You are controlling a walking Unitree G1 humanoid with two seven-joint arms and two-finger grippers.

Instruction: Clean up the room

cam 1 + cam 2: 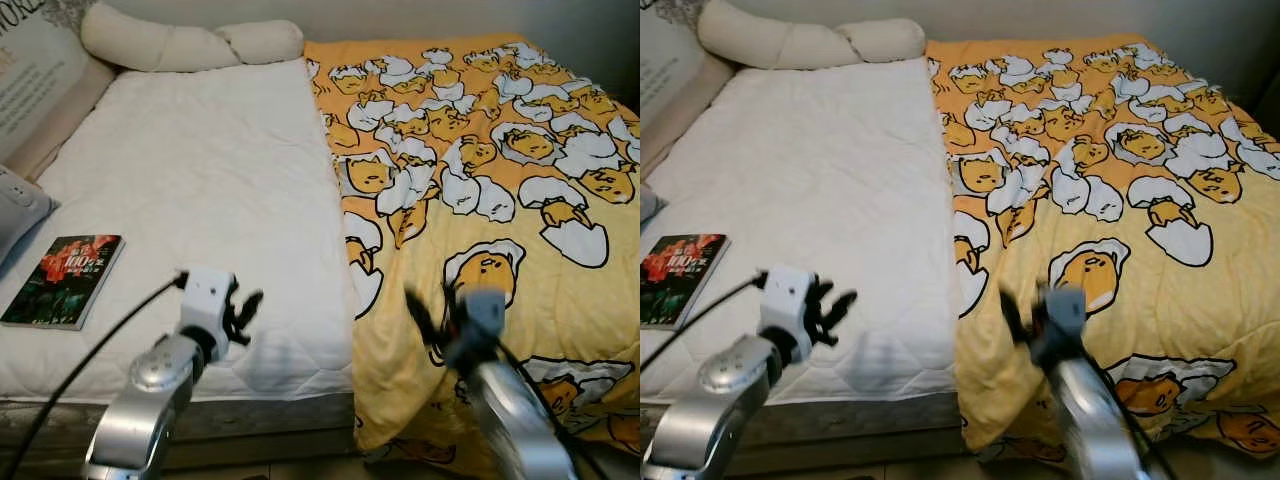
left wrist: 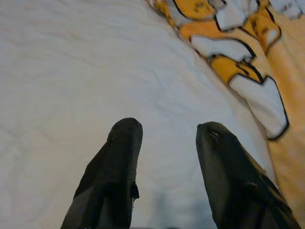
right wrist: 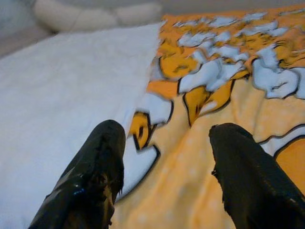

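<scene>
Motion-blurred right gripper (image 1: 447, 310); blanket (image 1: 480, 180) cropped at right edge.

Fingers (image 3: 90, 176): two, black, spread apart
Blanket (image 3: 200, 157): yellow, under the fingers
Mattress (image 3: 62, 95): white, beside blanket
Pillow (image 3: 95, 14): far end

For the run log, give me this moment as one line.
left gripper: open over white mattress | right gripper: open over yellow blanket edge | book: on mattress
</scene>
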